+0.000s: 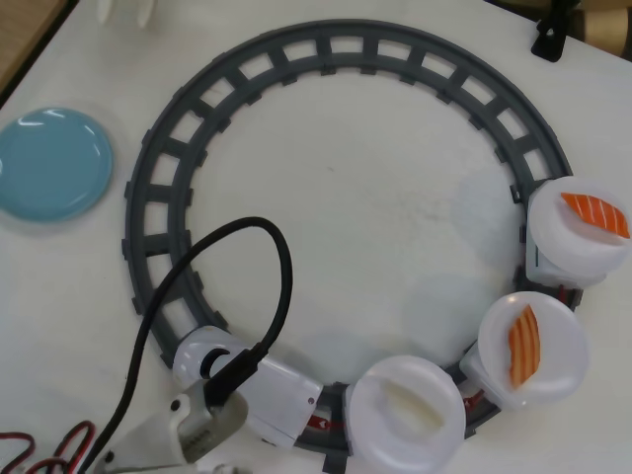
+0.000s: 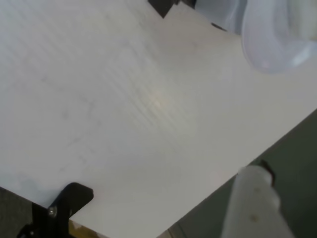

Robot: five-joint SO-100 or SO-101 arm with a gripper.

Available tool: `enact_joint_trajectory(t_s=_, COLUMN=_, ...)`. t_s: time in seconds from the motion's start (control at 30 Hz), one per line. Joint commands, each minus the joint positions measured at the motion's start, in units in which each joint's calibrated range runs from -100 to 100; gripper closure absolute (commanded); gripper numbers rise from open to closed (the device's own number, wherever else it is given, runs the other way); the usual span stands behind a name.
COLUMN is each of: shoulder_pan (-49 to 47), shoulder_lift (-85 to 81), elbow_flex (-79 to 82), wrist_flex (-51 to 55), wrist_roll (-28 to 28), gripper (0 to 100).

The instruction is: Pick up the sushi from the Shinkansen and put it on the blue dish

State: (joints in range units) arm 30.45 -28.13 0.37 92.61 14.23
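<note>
The sushi (image 1: 523, 344), pale orange with whitish stripes, lies on a white plate at the lower right of the grey track in the overhead view. The Shinkansen (image 1: 288, 397) sits at the bottom of the track, partly under my arm, pulling three plate cars. The blue dish (image 1: 54, 163) is empty at the far left. My gripper (image 1: 183, 434) is at the bottom edge, left of the train and far from the sushi. The wrist view shows only one blurred white finger (image 2: 252, 208), so the jaws cannot be read.
A plain whitish piece (image 1: 410, 405) rides the car behind the train. A brighter red-orange piece (image 1: 595, 214) rides the last car. The grey track ring (image 1: 158, 188) lies between train and dish. A black cable (image 1: 272, 247) loops over the table. A black clamp (image 2: 64, 203) grips the table edge.
</note>
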Motion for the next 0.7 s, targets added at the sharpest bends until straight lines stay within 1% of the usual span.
enact_joint_trajectory(t_s=0.0, shoulder_pan=-0.96, shoulder_lift=4.45, elbow_flex=-6.86, wrist_flex=0.69, wrist_roll=-0.31, gripper=86)
enact_joint_trajectory(t_s=0.17, shoulder_pan=-0.34, shoulder_lift=14.90, elbow_flex=-15.97, wrist_flex=4.34, wrist_roll=-0.63, gripper=86)
enact_joint_trajectory(t_s=0.33, shoulder_pan=-0.52, shoulder_lift=22.78, elbow_flex=-22.55, wrist_flex=4.68, wrist_roll=-3.77, gripper=86)
enact_joint_trajectory(t_s=0.67, shoulder_pan=-0.43, shoulder_lift=30.66, elbow_flex=-30.48, wrist_flex=4.51, wrist_roll=-3.14, gripper=86)
